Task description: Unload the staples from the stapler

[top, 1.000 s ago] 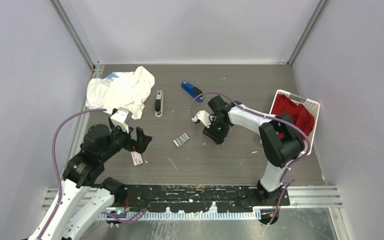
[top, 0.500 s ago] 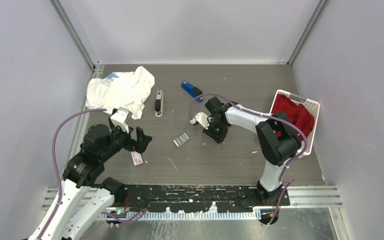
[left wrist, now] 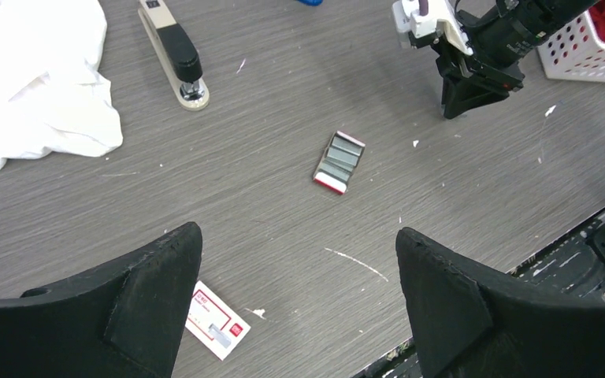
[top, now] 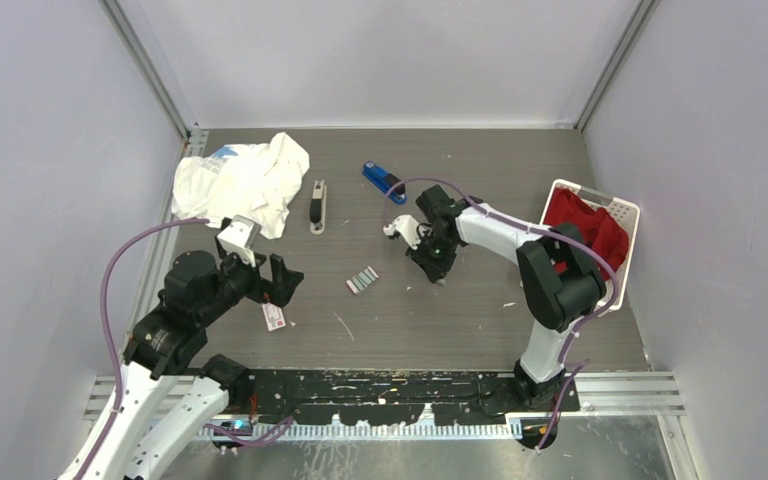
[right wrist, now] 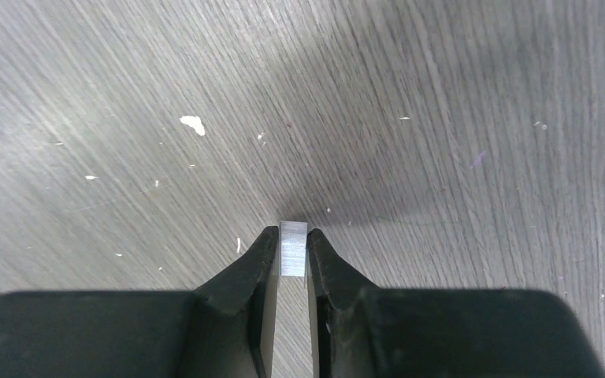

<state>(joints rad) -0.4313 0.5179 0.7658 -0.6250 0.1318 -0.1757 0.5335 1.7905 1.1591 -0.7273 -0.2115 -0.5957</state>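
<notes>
The right jaws were clenched on a short silvery strip of staples (right wrist: 292, 248), pinched upright between the two tips, its top edge showing just past them. They pointed down, low over the counter (top: 460, 320); I cannot tell whether the strip touched the wood. From above, the right arm (top: 495, 232) reached to mid-counter, its wrist just right of centre.

The stapler (top: 317, 206), black on a pale base, lay well apart to the left of that wrist, beside a white cloth (top: 245, 185). A blue stapler (top: 383, 181) lay near the back, just behind the right wrist. Between the arms sat a small red-edged box (left wrist: 339, 161) with grey strips lying side by side in it.

The left jaws stood released, spread wide, over the near left of the counter. A red-and-white card (left wrist: 215, 320) lay flat below them, near the left tip. A white basket (top: 620, 212) holding a red cloth (top: 585, 225) stood at the right edge.
</notes>
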